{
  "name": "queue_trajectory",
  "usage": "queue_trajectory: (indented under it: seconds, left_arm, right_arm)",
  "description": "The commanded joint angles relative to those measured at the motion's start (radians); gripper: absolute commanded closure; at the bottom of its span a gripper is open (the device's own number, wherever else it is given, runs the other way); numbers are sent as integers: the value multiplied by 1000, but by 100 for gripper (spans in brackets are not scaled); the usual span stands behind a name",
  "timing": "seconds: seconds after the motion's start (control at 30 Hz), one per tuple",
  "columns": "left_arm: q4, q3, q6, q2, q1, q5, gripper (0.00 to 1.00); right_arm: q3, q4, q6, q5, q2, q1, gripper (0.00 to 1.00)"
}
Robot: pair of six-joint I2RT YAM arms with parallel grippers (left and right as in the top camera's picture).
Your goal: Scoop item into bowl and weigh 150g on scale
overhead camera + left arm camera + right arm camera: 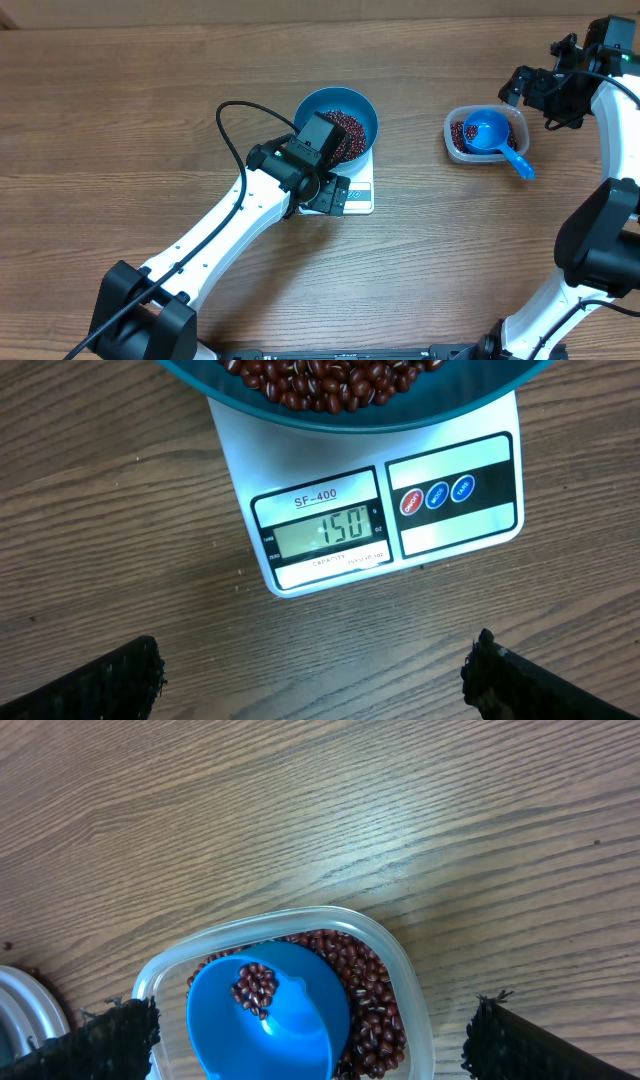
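So, scale: your white SF-400 kitchen scale (460,530) sits flat on the wood table (150,100), near its centre.
Readout: display strip (325,532) shows 150.
Controls: three round buttons (437,495) right of the display, one red, two blue.
Container: bright blue bowl (330,92) stands upright on the scale and overhangs its platform.
Load: dark red-brown beans (330,380) lie in a loose layer in the bowl, with more in the tub.
Left arm: left gripper (315,678) hovers over the scale's front edge, jaws spread wide, nothing between them. You'll see no contact with scale or bowl.
Right arm: right gripper (310,1035) hangs above the tub, jaws wide apart, empty.
Supply: clear plastic rounded-rectangle tub (400,960) sits well right of the scale and holds beans plus the scoop.
Tool: small blue scoop (490,132) rests in the tub, cup up, a few beans inside. Its handle (520,163) sticks out over the rim.
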Motion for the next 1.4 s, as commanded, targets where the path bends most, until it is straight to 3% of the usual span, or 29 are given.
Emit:
queue_trajectory:
  seconds: [0.0,1.03,1.37]
  left_arm:
    - [-1,11,-7,-6,1,8,0]
    - [-1,11,-7,-6,1,8,1]
    - [-1,11,-7,-6,1,8,0]
  right_arm:
    - [-2,4,3,-8,0,-1,0]
    - [-2,8,3,-4,0,2,0]
    - [-2,8,3,-4,-221,39,0]
